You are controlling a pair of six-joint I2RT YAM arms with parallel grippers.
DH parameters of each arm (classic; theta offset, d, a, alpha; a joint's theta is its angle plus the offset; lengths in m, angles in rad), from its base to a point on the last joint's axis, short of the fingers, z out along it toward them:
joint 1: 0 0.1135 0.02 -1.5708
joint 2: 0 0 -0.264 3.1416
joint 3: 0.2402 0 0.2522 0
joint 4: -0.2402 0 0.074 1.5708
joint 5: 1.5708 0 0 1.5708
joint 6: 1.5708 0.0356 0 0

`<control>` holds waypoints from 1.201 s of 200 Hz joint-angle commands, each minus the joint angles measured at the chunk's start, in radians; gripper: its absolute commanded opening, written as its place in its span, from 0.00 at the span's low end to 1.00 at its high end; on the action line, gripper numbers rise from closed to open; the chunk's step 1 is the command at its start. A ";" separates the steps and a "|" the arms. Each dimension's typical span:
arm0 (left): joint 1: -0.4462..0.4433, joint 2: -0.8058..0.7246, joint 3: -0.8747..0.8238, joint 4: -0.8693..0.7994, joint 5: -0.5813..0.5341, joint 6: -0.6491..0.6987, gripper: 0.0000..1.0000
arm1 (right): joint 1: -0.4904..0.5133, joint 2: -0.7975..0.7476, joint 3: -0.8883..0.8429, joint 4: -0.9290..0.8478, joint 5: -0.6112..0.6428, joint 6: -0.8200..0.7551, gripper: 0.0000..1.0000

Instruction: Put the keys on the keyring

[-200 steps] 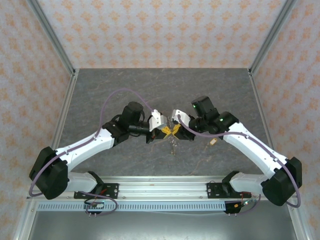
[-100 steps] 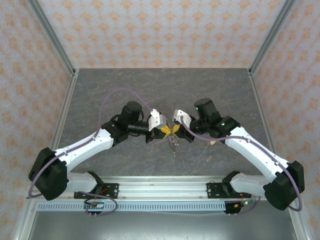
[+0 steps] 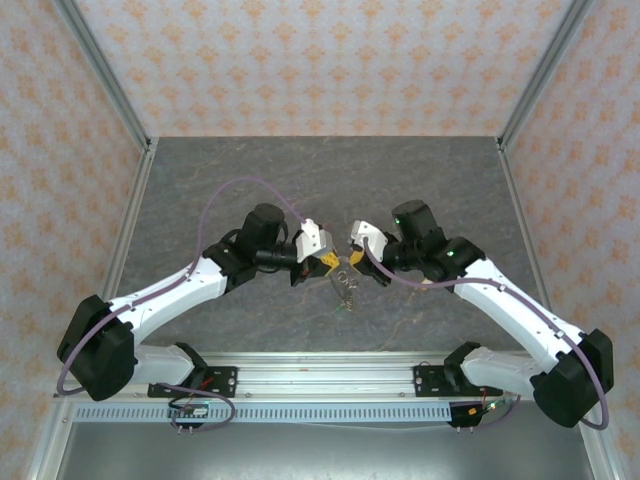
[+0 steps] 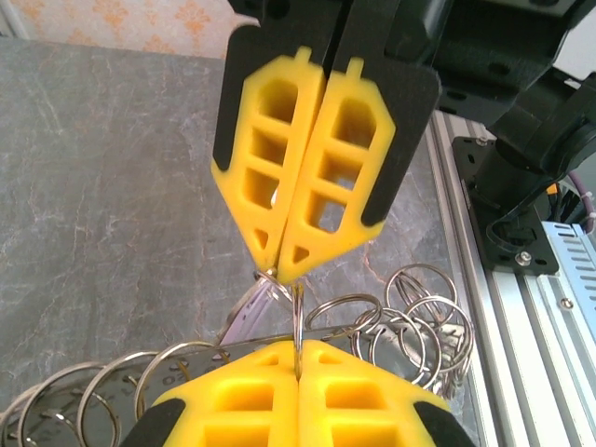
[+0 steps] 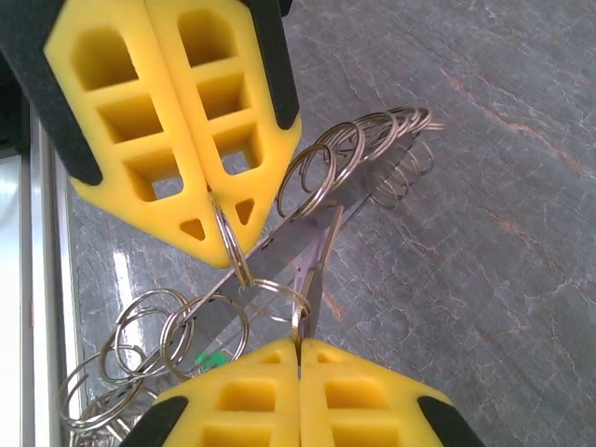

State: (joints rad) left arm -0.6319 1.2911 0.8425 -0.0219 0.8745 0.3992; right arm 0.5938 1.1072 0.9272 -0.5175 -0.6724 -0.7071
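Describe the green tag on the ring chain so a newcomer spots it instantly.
At the middle of the table, the left end effector and right end effector meet, pinching a string of silver rings. Beside the right one's tips, among the low ring cluster, sits the green tag: the only coloured speck amid bare metal.

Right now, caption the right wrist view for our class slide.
Left gripper and right gripper, both shut, pinch the keyring of linked split rings.
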 commanded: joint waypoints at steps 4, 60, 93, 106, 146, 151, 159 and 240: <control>0.005 -0.021 0.042 -0.069 -0.007 0.056 0.00 | -0.004 -0.028 -0.004 0.026 0.014 0.023 0.06; 0.005 -0.001 0.054 -0.076 -0.011 0.053 0.00 | -0.004 -0.032 -0.004 0.058 -0.043 0.034 0.05; 0.004 0.001 0.059 -0.076 -0.029 0.048 0.00 | -0.005 -0.037 -0.013 0.070 -0.055 0.028 0.11; 0.005 0.003 0.064 -0.083 -0.059 0.043 0.00 | -0.004 -0.032 -0.027 0.077 -0.021 0.034 0.20; 0.005 0.010 0.103 -0.210 -0.149 0.099 0.00 | -0.004 -0.044 -0.063 0.097 0.008 0.079 0.31; 0.006 0.010 0.110 -0.233 -0.161 0.111 0.00 | -0.004 -0.051 -0.073 0.113 0.017 0.091 0.32; 0.006 0.011 0.125 -0.280 -0.184 0.136 0.00 | -0.004 -0.063 -0.085 0.135 0.034 0.102 0.34; 0.079 -0.048 0.306 -0.778 -0.345 0.356 0.00 | -0.005 -0.172 -0.235 0.379 0.194 0.216 0.35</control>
State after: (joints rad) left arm -0.5854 1.2976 1.0748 -0.5968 0.5968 0.6533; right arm 0.5926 0.9722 0.7311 -0.2615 -0.5392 -0.5480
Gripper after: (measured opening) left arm 0.040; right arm 0.354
